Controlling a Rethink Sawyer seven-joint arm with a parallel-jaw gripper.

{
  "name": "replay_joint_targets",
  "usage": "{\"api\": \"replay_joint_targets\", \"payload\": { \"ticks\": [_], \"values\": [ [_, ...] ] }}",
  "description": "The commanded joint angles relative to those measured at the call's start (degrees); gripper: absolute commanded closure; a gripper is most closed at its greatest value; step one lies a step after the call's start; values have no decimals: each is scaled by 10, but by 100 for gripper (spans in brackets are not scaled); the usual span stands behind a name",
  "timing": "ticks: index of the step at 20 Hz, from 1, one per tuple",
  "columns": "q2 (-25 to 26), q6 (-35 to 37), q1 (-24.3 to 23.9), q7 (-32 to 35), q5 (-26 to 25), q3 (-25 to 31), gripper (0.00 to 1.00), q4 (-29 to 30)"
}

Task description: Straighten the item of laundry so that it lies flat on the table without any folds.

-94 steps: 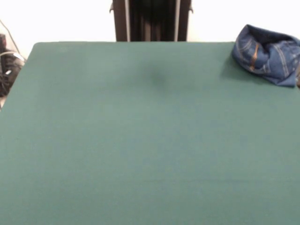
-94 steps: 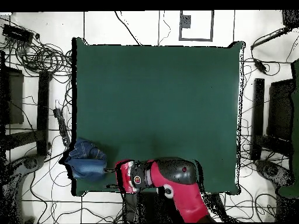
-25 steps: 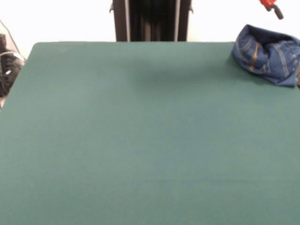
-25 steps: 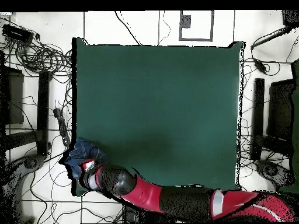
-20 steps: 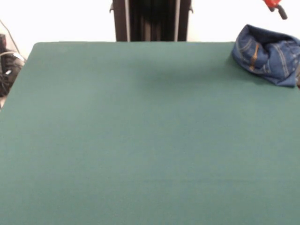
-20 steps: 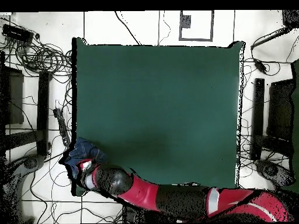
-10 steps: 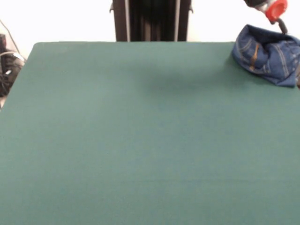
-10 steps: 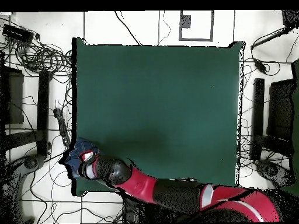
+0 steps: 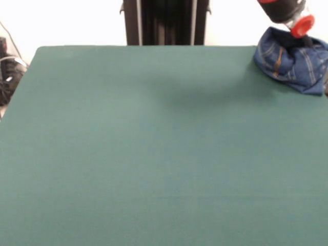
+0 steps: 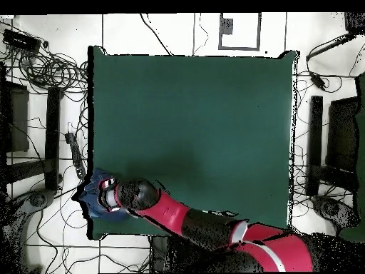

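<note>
The item of laundry (image 9: 294, 60) is a crumpled bundle of blue denim with tan stitching. It lies at the far right corner of the green table (image 9: 154, 143) in the front view. In the overhead view the laundry (image 10: 94, 191) sits at the table's (image 10: 192, 121) lower left corner, partly over the edge. My gripper (image 9: 303, 29) hangs just above the top of the bundle, with a red ring on the wrist. From overhead the gripper (image 10: 108, 197) covers the bundle's middle. Whether it touches the cloth or is open does not show.
Coiled cables (image 10: 50, 71) and dark equipment lie on the floor beside the table's left side in the overhead view. Dark stands (image 10: 342, 143) line the right side. A dark object (image 9: 7, 77) sits off the table's left edge in the front view.
The arm swung from beside the table's edge to above the laundry bundle and came lower over it. The bundle keeps the same shape and place.
</note>
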Motion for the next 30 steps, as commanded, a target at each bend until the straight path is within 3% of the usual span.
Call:
{"api": "replay_joint_targets", "payload": {
  "ticks": [1,6,14,15,24,30],
  "values": [
    [-11,87,31,31,2,-71,0,-123],
    [-48,181,61,68,-24,-135,0,-155],
    [-51,231,68,62,-65,-167,0,-179],
    [-50,231,68,62,-68,-167,100,-180],
    [-52,258,76,62,-85,-183,100,-194],
    [-41,218,59,55,-67,-160,100,-170]
  ]
}}
